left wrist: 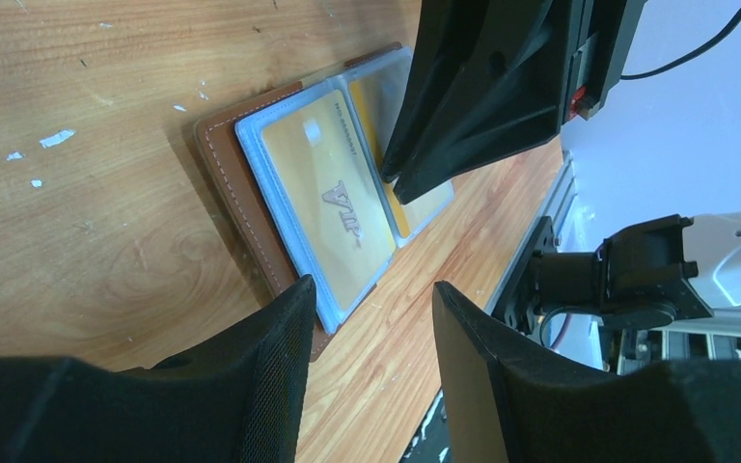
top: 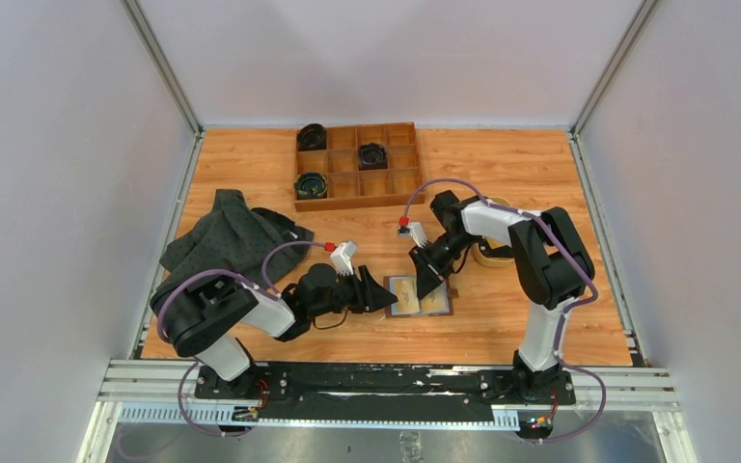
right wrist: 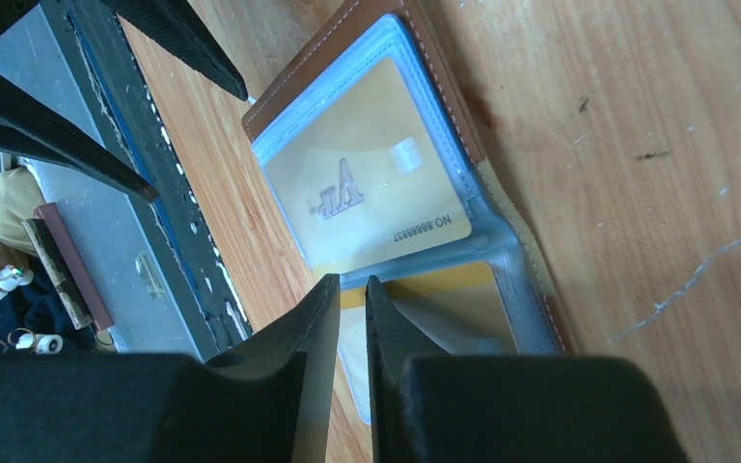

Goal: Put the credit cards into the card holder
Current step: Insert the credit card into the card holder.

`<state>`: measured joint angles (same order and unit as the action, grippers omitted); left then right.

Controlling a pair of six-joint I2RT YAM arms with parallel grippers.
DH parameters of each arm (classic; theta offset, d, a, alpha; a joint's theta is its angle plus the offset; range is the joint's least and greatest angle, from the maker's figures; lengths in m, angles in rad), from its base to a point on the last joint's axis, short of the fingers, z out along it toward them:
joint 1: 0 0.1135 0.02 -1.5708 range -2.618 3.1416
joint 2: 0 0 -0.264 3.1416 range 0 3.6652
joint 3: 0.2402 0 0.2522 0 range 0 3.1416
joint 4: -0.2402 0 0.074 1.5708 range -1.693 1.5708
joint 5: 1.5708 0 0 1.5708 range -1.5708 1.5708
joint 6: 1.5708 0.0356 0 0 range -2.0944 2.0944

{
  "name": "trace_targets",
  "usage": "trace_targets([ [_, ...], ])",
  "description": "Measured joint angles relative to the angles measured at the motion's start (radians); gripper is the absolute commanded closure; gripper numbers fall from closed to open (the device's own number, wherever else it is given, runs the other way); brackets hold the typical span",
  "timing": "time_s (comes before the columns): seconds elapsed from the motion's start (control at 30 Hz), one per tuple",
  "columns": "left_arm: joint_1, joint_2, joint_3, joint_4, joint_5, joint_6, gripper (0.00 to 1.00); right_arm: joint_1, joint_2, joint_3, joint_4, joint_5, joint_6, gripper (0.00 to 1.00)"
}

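Note:
The brown leather card holder (top: 444, 301) lies open on the table between both arms, clear sleeves up. One yellow-gold credit card (left wrist: 333, 207) (right wrist: 367, 193) sits inside the near sleeve. A second yellow card (left wrist: 400, 217) (right wrist: 453, 299) lies partly in the neighbouring sleeve, one edge sticking out. My right gripper (right wrist: 352, 282) (top: 436, 285) points down at that edge. Its jaws stand a narrow gap apart, and I see nothing clamped between them. My left gripper (left wrist: 371, 289) (top: 391, 294) hovers open and empty just short of the holder's left end (left wrist: 227, 164).
A wooden compartment tray (top: 357, 166) with dark rolled items stands at the back. A dark grey cloth (top: 232, 241) is heaped at the left. A tan dish (top: 492, 253) sits partly hidden behind the right arm. The table's front rail (left wrist: 540, 251) runs close to the holder.

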<state>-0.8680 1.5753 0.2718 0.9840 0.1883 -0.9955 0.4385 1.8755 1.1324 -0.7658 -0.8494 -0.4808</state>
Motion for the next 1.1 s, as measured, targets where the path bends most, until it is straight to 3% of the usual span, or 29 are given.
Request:
trace_targets([
  [0.6, 0.0, 0.07, 0.026, 0.022, 0.015, -0.011, 0.51, 0.013, 0.036, 0.007, 0.041, 0.0, 0.078, 0.8],
  [1.1, 0.0, 0.01, 0.018, 0.039, 0.012, -0.015, 0.51, 0.014, 0.048, 0.013, 0.04, 0.0, 0.097, 0.8],
])
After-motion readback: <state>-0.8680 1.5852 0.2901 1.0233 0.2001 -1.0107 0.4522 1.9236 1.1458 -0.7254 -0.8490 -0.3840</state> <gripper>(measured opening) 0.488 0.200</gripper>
